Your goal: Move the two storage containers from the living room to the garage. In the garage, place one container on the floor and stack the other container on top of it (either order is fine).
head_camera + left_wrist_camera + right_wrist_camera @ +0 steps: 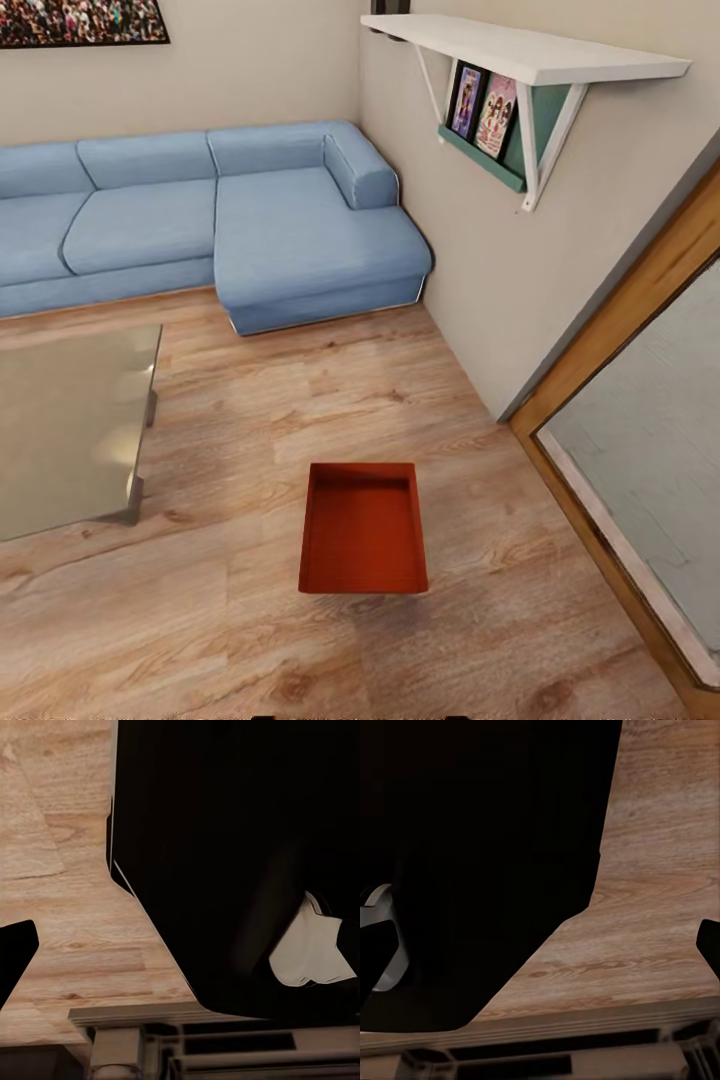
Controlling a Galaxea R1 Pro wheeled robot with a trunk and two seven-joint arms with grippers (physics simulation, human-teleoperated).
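Just one storage container (363, 530) (open-topped), wood floor (250, 420)

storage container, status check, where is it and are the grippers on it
Neither gripper on it. One storage container upright and empty on the wood floor, straight ahead. Glass table off to its left, path open.

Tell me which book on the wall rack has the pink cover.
The right-hand book, nearer the shelf bracket; the left book beside it is dark blue.
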